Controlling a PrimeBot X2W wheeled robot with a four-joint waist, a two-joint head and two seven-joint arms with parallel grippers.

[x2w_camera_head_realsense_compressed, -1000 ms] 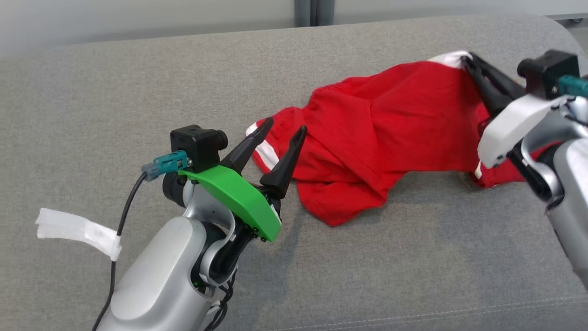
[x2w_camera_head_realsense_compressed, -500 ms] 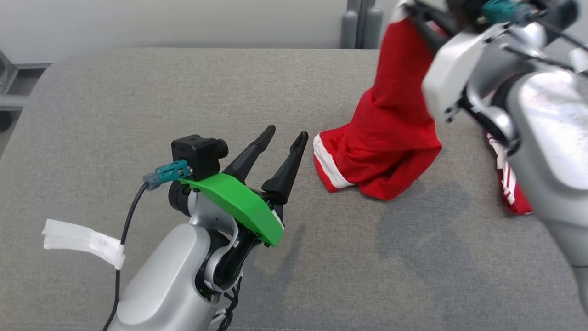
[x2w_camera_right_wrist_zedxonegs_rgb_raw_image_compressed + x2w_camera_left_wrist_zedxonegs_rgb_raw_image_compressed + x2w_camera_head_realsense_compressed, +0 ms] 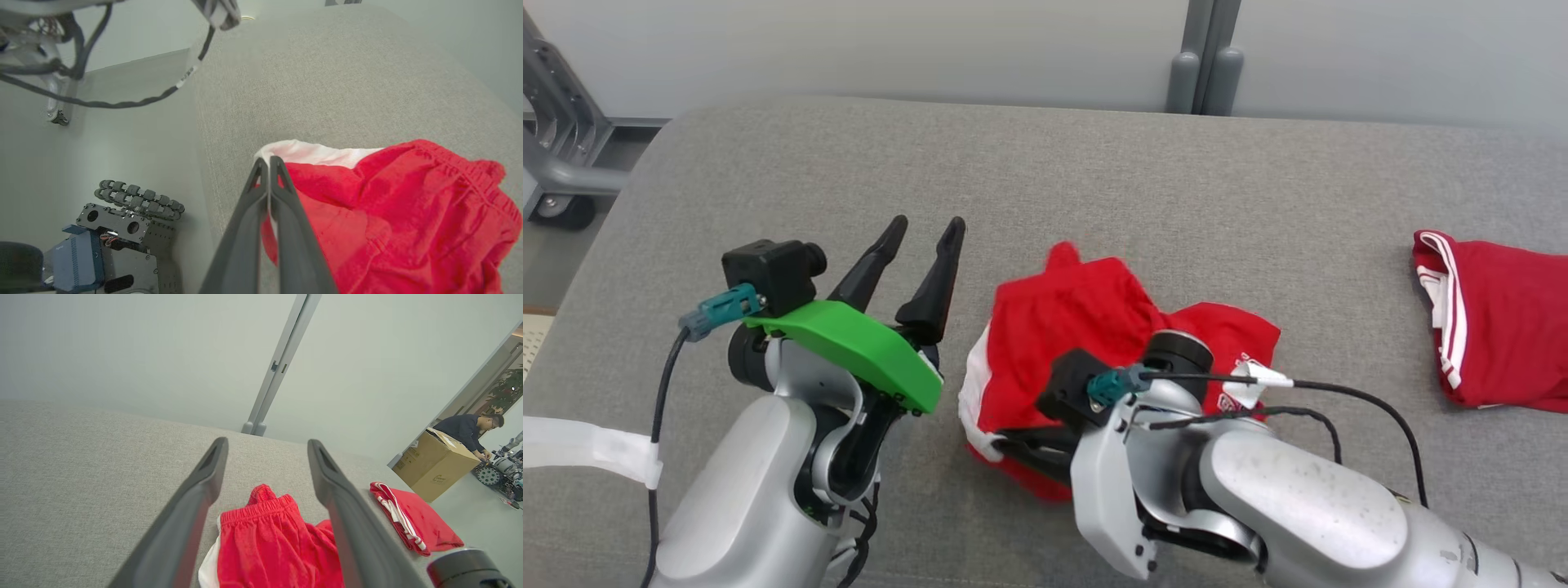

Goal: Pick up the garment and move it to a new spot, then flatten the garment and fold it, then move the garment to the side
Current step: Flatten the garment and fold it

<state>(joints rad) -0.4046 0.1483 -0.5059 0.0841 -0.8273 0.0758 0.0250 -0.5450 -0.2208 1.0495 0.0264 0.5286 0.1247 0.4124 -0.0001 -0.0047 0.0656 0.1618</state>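
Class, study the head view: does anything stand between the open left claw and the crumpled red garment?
Nothing visible does. Only bare grey cushion lies between the left claw and the crumpled red garment. The right claw is shut on its near, white-trimmed edge; the folded red garment lies apart at the right.

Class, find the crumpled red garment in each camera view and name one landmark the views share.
Head view: the crumpled red garment lies at centre.
Left wrist view: bottom centre, between the left gripper's open fingers.
Right wrist view: lower right, white edge pinched by the right gripper.
Shared landmark: the grey cushion under it.
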